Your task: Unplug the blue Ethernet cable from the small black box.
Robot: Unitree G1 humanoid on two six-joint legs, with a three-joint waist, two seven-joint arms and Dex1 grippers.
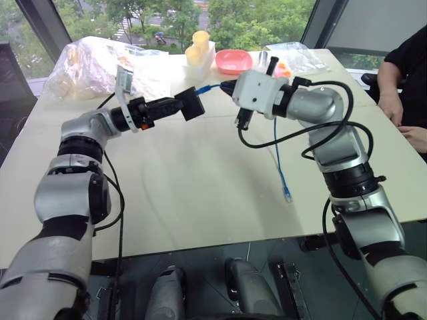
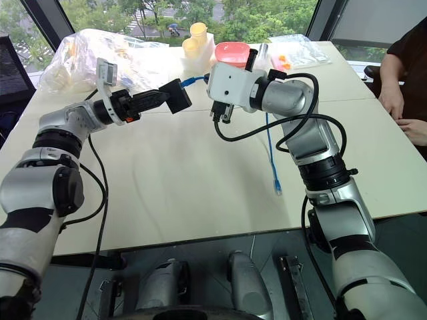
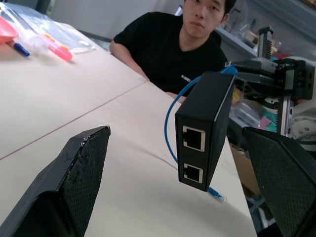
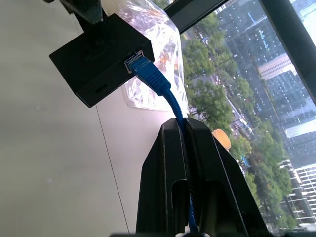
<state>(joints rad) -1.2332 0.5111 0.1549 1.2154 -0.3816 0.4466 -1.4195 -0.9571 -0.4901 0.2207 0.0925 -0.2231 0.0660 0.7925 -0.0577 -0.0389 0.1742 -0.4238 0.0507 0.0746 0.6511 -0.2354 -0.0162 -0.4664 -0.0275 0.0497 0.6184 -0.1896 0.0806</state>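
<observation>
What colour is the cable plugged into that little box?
Bright blue: the blue Ethernet cable entering the small black box, clearest in the right wrist view.

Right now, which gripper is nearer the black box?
Left. The left gripper, fingers open, flanks the box; the right gripper pinches the cable just short of it.
</observation>
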